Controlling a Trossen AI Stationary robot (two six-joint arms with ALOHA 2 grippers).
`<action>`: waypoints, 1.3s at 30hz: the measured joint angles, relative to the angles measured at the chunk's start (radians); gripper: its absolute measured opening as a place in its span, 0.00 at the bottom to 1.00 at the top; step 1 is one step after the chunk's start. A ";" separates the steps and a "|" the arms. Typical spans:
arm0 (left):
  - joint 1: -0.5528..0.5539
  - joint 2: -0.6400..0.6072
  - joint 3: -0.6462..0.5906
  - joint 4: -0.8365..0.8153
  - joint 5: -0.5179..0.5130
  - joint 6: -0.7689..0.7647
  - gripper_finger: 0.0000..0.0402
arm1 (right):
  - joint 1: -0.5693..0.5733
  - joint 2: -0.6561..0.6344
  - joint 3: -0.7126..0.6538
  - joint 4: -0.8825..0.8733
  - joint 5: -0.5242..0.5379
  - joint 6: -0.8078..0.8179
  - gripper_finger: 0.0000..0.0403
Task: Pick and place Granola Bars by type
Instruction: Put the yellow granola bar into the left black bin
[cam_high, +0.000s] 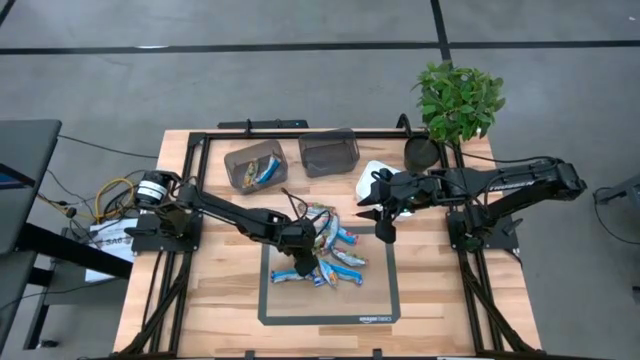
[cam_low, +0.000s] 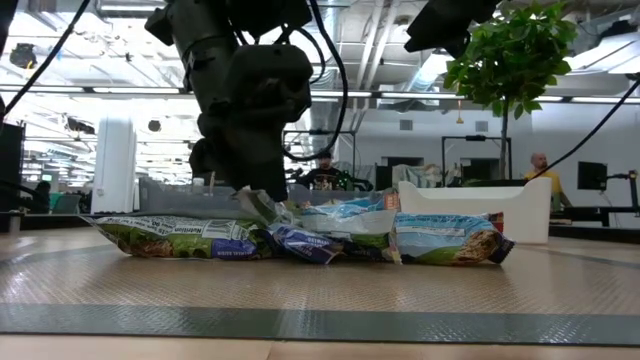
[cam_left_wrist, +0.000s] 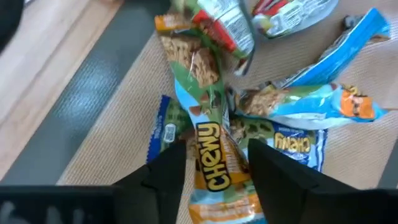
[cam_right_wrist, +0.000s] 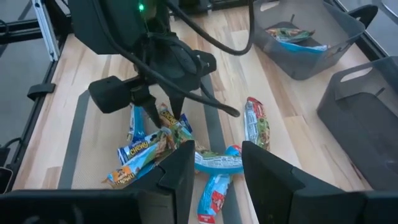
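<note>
On the grey mat at table centre, a loose pile of shiny blue and tan wrapped Granola Bars (cam_high: 327, 255) is found. The left gripper (cam_left_wrist: 214, 165) is lowered over it, fingers parted around a "Chewy" bar (cam_left_wrist: 214, 168) (not yet clamped). The right gripper (cam_right_wrist: 214, 165) is held open above the mat.

The Granola Bars (cam_left_wrist: 217, 155) wear glossy, crinkled foil-like wrappers; the mat (cam_low: 320, 290) under them, low in the frame, looks matt and finely ribbed; the table (cam_right_wrist: 74, 81) is smooth pale wood; the bins (cam_right_wrist: 311, 37) at upper left and top centre are dark translucent plastic.
</note>
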 joint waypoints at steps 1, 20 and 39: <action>0.000 0.000 0.000 0.000 0.003 -0.004 0.36 | 0.000 0.000 0.000 -0.001 0.000 0.000 0.31; 0.009 -0.003 0.000 -0.008 0.043 -0.040 0.04 | 0.000 0.000 0.000 -0.008 0.000 -0.001 0.31; 0.150 -0.366 -0.001 -0.410 -0.479 -0.375 0.04 | -0.010 0.000 0.000 0.152 0.220 -0.031 0.31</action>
